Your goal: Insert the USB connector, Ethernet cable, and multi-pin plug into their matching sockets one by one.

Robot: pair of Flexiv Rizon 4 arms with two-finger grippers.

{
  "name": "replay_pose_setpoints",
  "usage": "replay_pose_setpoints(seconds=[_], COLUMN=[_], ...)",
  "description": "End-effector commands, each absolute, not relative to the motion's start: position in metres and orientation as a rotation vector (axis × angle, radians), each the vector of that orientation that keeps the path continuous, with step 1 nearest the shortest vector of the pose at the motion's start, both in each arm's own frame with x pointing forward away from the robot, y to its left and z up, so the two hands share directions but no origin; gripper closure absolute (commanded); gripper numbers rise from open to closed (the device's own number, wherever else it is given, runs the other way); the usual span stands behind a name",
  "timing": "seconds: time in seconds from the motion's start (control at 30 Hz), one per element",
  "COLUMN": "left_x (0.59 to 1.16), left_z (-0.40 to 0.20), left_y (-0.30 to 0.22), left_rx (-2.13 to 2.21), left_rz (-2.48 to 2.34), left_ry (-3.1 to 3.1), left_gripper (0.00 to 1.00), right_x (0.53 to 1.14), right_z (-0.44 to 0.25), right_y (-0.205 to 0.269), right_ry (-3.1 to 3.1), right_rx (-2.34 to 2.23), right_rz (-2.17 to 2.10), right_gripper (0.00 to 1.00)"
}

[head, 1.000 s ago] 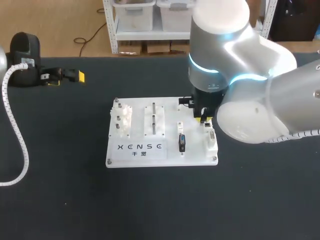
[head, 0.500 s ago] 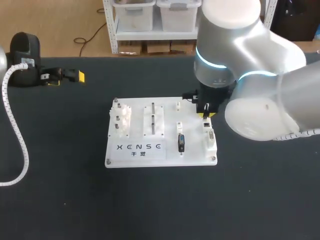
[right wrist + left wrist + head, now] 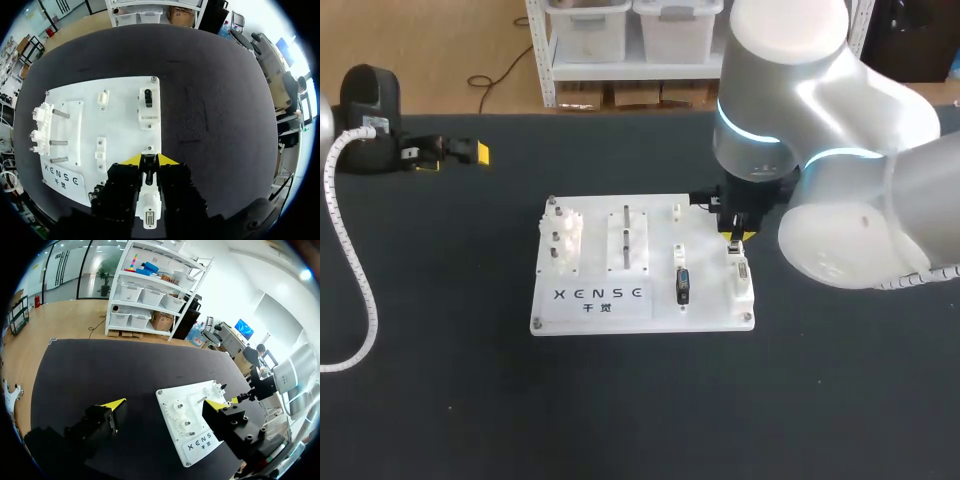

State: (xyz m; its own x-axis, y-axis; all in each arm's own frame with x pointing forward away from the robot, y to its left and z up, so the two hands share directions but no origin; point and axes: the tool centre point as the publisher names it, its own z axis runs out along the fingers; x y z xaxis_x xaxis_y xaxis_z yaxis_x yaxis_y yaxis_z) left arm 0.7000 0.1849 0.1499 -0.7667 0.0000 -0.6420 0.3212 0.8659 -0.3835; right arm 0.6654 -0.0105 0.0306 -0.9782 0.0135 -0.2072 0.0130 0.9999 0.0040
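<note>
Right wrist view: the right pincer [image 3: 149,160] is closed narrowly on a small black plug [image 3: 148,175], upright over the white socket block [image 3: 149,201] just beneath it. The plug looks light, rigid and easily jammed; grip its flat body sides, never the contacts.

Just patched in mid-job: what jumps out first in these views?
The bulky silver right arm dominates, with the right gripper down over the right edge of the white socket board at mid-table. A dark connector sits on the board just left of it, and the left gripper is parked open at the table's far left.
</note>
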Motion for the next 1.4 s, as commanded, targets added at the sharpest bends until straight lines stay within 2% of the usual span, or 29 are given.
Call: replay_pose_setpoints(seconds=[0.03, 1.4], left_x=[0.7, 0.7], left_z=[0.15, 0.15], left_y=[0.185, 0.185], left_rx=[0.231, 0.231], left_rz=[-0.637, -0.637], left_ry=[2.374, 2.374], left_gripper=[0.0, 0.0], right_x=[0.665, 0.663], right_z=[0.027, 0.001], right_y=[-0.011, -0.014], right_ry=[2.93, 2.975], right_rx=[0.021, 0.042], right_rz=[-0.003, -0.076], right_gripper=[1.0, 1.0])
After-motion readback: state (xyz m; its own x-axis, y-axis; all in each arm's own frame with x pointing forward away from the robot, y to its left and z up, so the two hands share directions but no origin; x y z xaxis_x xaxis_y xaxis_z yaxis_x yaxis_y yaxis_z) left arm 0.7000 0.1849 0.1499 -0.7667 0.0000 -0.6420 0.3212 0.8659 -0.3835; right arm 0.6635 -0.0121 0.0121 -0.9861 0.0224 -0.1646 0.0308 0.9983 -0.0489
